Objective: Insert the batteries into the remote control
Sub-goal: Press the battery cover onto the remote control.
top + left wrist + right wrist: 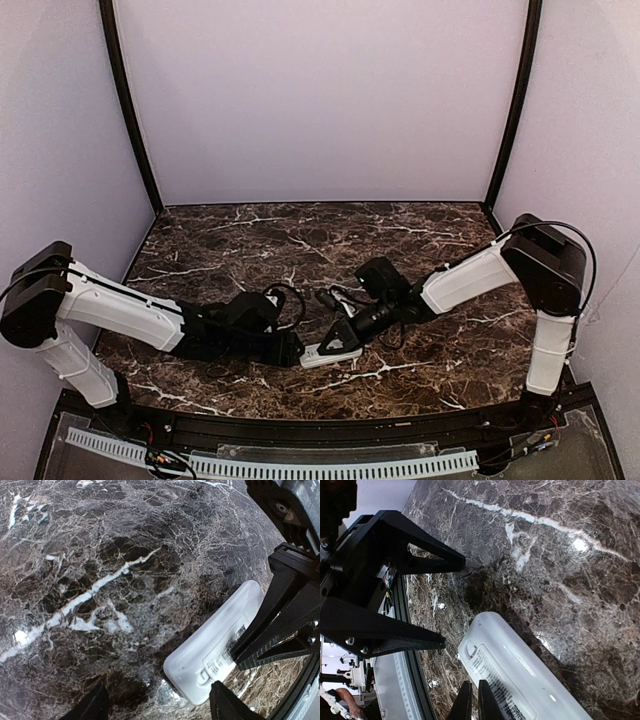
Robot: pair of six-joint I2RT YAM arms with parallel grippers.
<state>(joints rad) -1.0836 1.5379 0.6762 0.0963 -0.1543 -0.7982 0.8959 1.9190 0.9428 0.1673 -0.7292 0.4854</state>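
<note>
Since the remote (210, 645) lies back-up, presumably for loading, we read left gripper (159, 686) wide-open, empty; right gripper (475, 685) near-closed, empty, tips on it.

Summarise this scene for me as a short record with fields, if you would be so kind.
remote control: lying back up on the marble table, printed label showing
left end effector: open, tips by one end of the remote
right end effector: fingers closed together, tips at the remote's back
batteries: none visible in any view
</note>
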